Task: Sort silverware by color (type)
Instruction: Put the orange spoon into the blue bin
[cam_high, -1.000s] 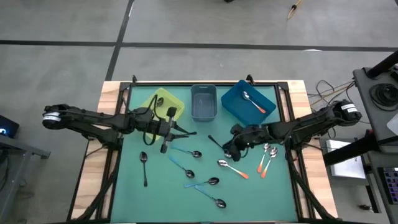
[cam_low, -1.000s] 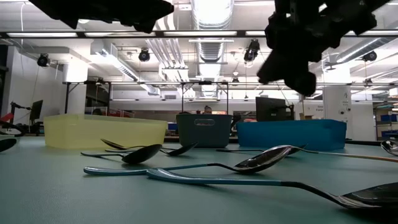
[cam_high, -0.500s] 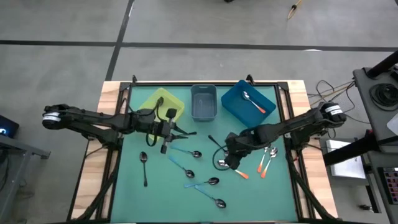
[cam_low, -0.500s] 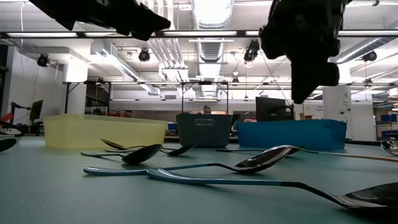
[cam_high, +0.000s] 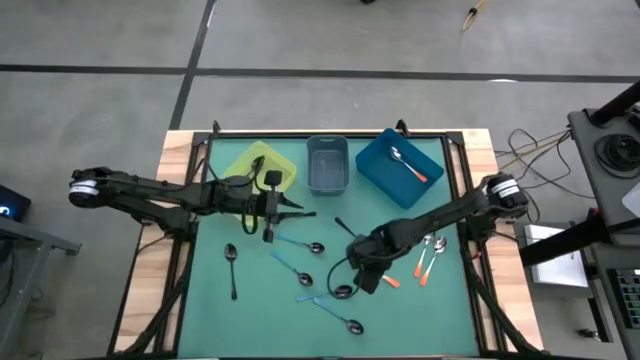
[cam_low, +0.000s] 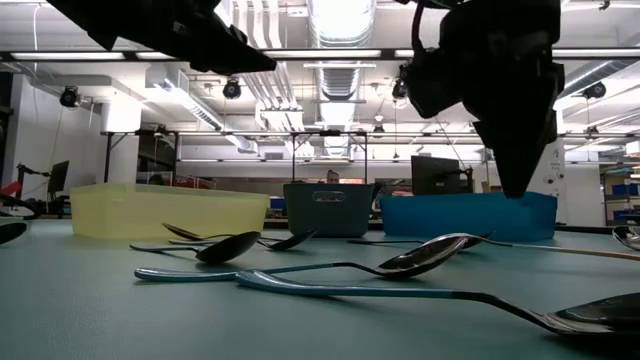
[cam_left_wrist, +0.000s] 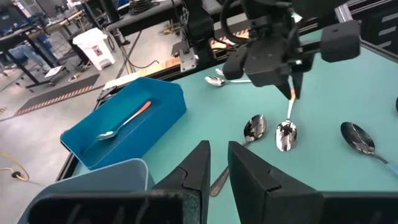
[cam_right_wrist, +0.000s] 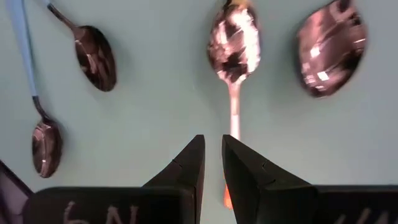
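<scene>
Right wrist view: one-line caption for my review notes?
Right gripper, fingers nearly together and empty, hovers above an orange-handled spoon on the green table.

Light is bright and even, falling from long ceiling tube lamps (cam_low: 340, 20) in the room beyond the table, and shadows on the green mat (cam_high: 250, 310) stay faint. Directly ahead of the right gripper (cam_right_wrist: 211, 163), the spoon bowls (cam_right_wrist: 235, 46) carry hard white glare. In the low view both arms show as black silhouettes, and the nearest spoon (cam_low: 590, 320) is blurred.
</scene>
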